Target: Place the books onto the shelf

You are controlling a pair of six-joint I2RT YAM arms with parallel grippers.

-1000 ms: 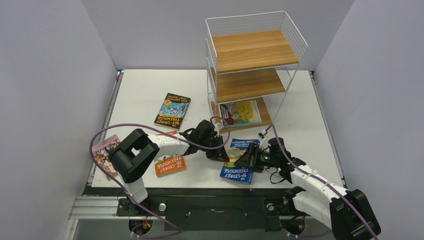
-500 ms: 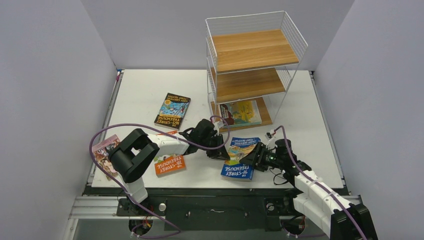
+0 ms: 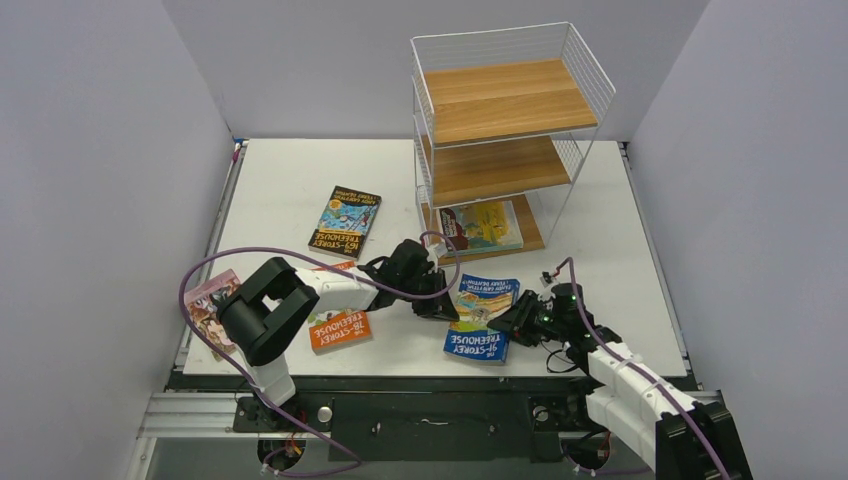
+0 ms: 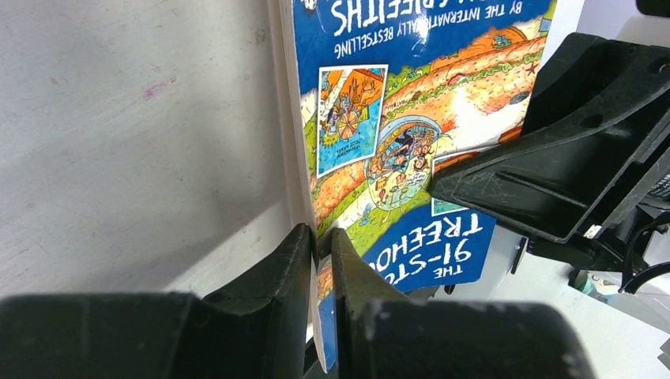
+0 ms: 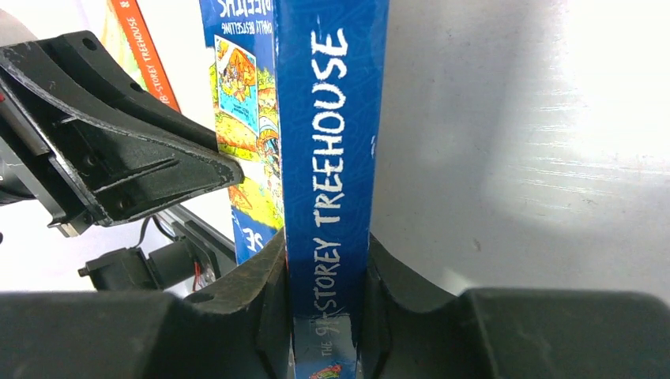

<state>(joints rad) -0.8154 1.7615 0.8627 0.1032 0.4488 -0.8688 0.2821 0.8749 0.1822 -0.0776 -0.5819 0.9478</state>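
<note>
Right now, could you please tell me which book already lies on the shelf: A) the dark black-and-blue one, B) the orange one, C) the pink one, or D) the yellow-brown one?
D: the yellow-brown book lies flat on the lowest board of the shelf.

Blue book (image 5: 328, 158): glossy paper cover, spine worn, creased. Right gripper (image 5: 326, 264) fingers (image 5: 245, 308): matt black plastic, scuffed. Table (image 3: 290, 180): smooth white, slight sheen. Shelf (image 3: 505, 100): white-coated wire mesh, smooth light wooden boards.
</note>
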